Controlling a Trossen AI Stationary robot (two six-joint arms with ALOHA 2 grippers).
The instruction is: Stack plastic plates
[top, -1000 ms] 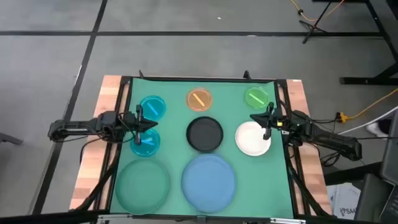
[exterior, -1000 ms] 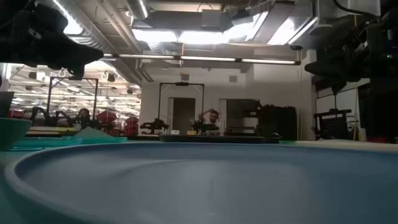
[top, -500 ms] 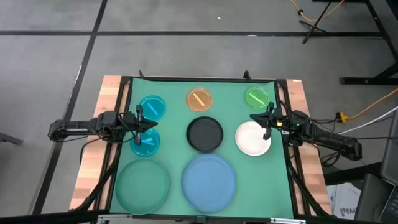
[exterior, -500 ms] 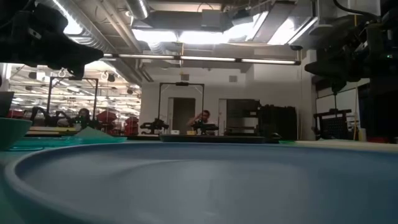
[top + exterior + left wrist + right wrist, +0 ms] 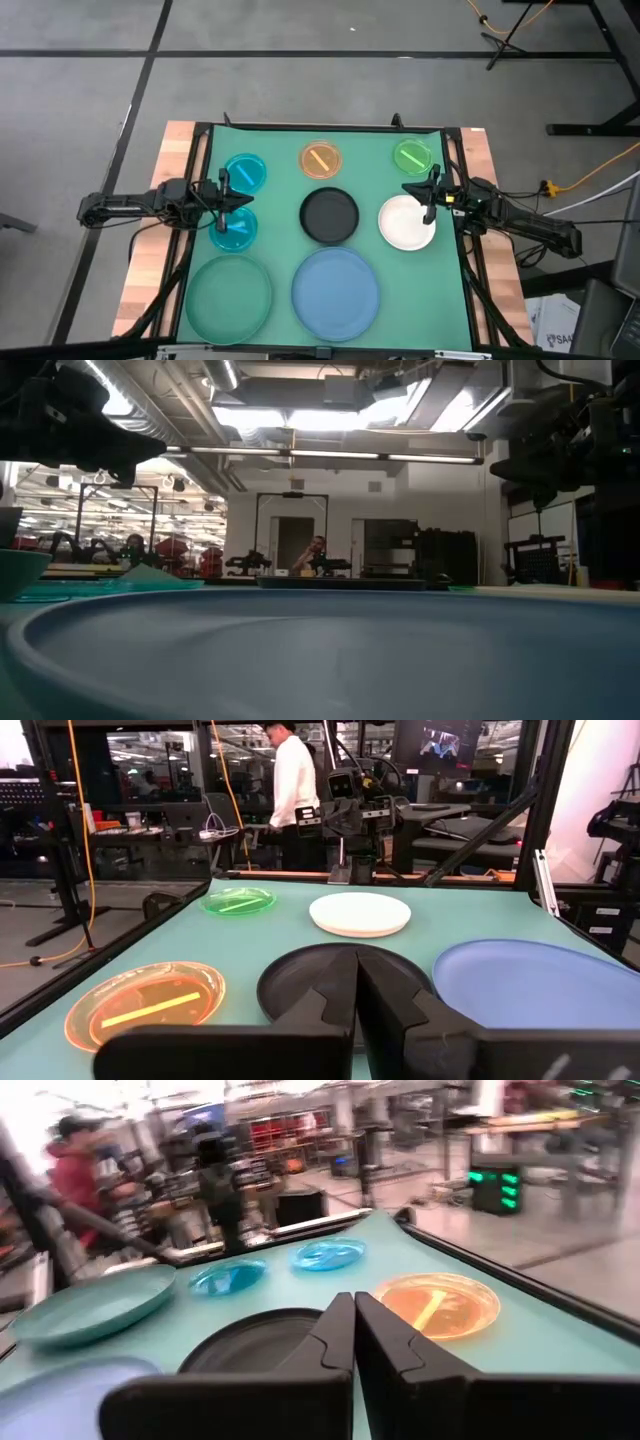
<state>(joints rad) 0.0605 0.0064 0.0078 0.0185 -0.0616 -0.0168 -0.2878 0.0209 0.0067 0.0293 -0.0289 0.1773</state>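
Note:
Eight round plates lie apart on the green mat, each flat on its base. Far row: a cyan plate (image 5: 245, 172), the orange plate (image 5: 320, 160), the light green plate (image 5: 412, 156). Middle row: the second cyan plate (image 5: 235, 229), the black plate (image 5: 329, 215), the white plate (image 5: 407, 222). Near row: the dark green plate (image 5: 231, 296) and the blue plate (image 5: 336, 292). My left gripper (image 5: 231, 196) is shut and hovers between the two cyan plates. My right gripper (image 5: 425, 191) is shut and hovers over the white plate's far edge. In the wrist views both pairs of fingers meet, left gripper (image 5: 357, 955), right gripper (image 5: 354, 1300).
The mat (image 5: 365, 140) sits inside a black frame on a wooden table, with an arm base at each side. The blue plate's rim (image 5: 320, 650) fills the low view. A person in white (image 5: 296, 780) stands beyond the right edge; other people show in the room.
Both arms and all the plates have kept still. In the low view a person in the room behind the table has walked a little to the left.

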